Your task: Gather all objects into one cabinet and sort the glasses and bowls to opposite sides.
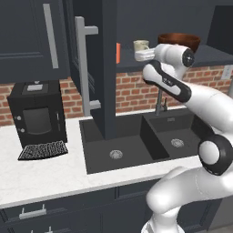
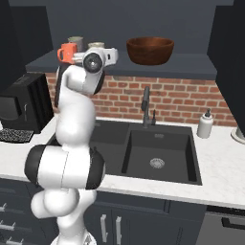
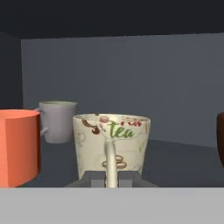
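Up on the open shelf of the dark slate cabinet [image 2: 191,67], all four task pieces stand together. Count: three cups, one bowl.

Cream patterned mug [image 3: 112,146] dead centre in the hand view, upright, handle toward the camera, green lettering "Tea" on its outer wall. Gripper [image 3: 111,179] narrowed tight on that handle; the finger tips are mostly cut off at the bottom of the view, so the grip is probably on the handle alone, hard to confirm. In the left base view the mug [image 1: 140,45] peeks out just past the wrist; in the right base view only its rim [image 2: 96,45] clears the hand.

Orange mug [image 3: 17,146] just beside the cream one on the left, cut off by the frame edge. From the left base it is a thin orange sliver [image 1: 118,53] behind the open cabinet door [image 1: 104,68]; from the right base it shows whole [image 2: 67,52].

Grey-green cup [image 3: 57,121] stands further back, between the two mugs, its lower left side hidden by the orange mug.

Brown bowl [image 2: 150,50] sits well apart at the right side of the shelf. Hand view catches only a dark edge of it [image 3: 220,138].

Below: one black sink [image 2: 158,153], one faucet [image 2: 146,107], one white soap bottle [image 2: 205,125], one black coffee machine [image 1: 37,116].
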